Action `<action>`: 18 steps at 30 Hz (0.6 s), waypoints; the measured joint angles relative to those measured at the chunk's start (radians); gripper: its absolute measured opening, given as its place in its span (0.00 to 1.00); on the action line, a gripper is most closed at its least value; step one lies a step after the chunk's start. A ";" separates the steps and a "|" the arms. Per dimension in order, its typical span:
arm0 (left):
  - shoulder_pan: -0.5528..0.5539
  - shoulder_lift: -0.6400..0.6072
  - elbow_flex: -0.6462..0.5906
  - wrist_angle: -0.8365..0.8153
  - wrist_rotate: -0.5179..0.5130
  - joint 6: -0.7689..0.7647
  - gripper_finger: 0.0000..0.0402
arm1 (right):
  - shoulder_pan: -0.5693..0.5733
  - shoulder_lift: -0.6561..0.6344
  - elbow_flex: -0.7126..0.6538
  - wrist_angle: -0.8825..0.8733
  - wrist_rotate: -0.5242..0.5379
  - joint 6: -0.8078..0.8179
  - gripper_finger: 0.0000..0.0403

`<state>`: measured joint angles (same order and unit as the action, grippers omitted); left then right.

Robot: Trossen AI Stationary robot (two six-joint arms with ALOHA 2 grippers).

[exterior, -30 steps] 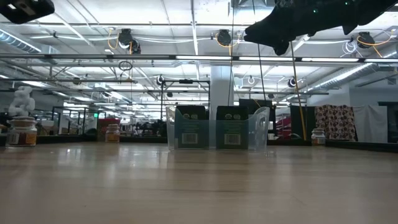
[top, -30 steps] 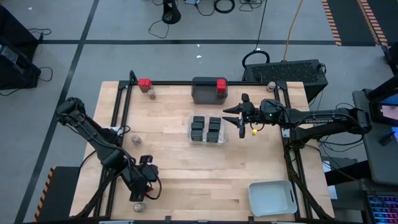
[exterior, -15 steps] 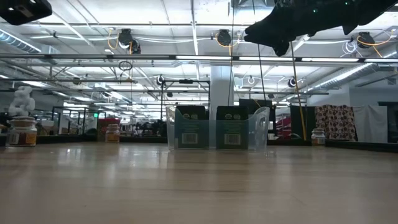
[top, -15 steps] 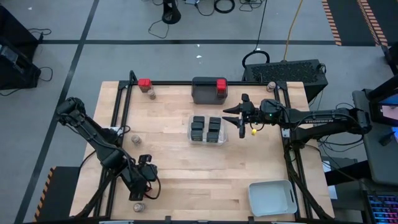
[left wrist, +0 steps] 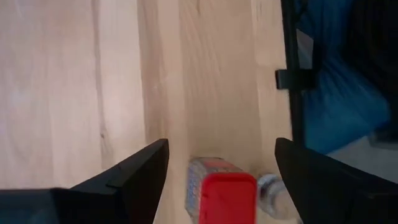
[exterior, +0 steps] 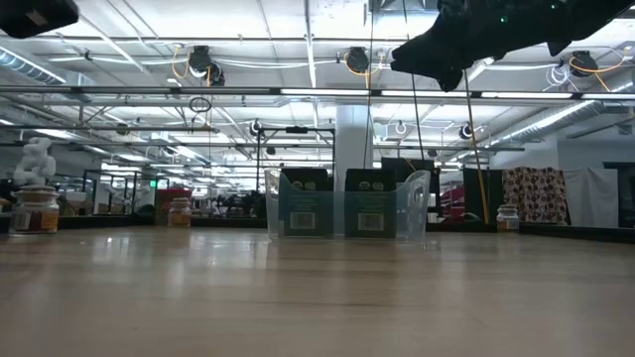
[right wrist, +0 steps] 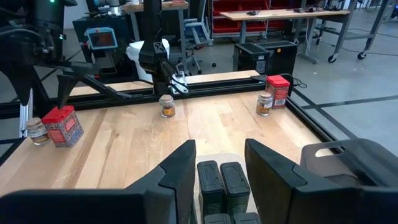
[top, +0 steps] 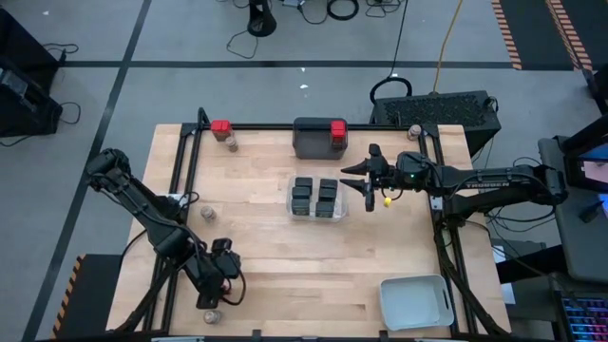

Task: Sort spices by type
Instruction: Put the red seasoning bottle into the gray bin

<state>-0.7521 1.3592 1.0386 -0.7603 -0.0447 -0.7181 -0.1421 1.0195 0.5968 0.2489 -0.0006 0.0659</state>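
Left claw: low over the near left corner of the tabletop; in its wrist view its two fingers stand wide apart with a red-topped tin showing between them.
Red-topped tin by the left claw: on the wood just ahead of the open fingers, free of both, with a small clear jar right beside it at the tabletop's edge.
Right claw: hangs above the tabletop just right of the clear tray; fingers parted, holding nothing.
Black boxes: standing in two rows inside the clear tray near the middle of the tabletop; in the low view two of them show through the tray's wall.
Dark grey tray: at the far edge, with one red-topped tin at its right end.
Far left corner: a red-topped tin with a clear jar just beside it.
Left side: two small jars well apart on the wood.
Far right corner: one jar by the frame.
Pale grey tray: at the near right corner; nothing shows inside it.
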 joint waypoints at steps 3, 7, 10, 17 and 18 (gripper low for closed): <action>-0.003 0.000 0.000 -0.022 0.021 -0.036 0.74 | 0.000 0.000 0.000 0.002 0.000 0.000 0.30; -0.010 0.000 0.000 -0.057 0.026 -0.032 0.74 | 0.000 0.000 0.000 0.013 0.000 0.001 0.30; -0.011 0.000 -0.001 -0.058 0.026 -0.035 0.74 | 0.000 0.000 0.000 0.016 0.000 0.000 0.30; -0.069 0.010 -0.001 -0.061 -0.013 -0.101 0.74 | 0.000 0.000 0.000 0.010 0.000 0.012 0.30; -0.077 0.014 -0.001 -0.061 -0.021 -0.111 0.74 | 0.000 0.000 0.000 0.009 0.000 0.012 0.30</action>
<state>-0.8293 1.3735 1.0378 -0.8215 -0.0658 -0.8290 -0.1421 1.0195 0.5968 0.2579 -0.0005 0.0776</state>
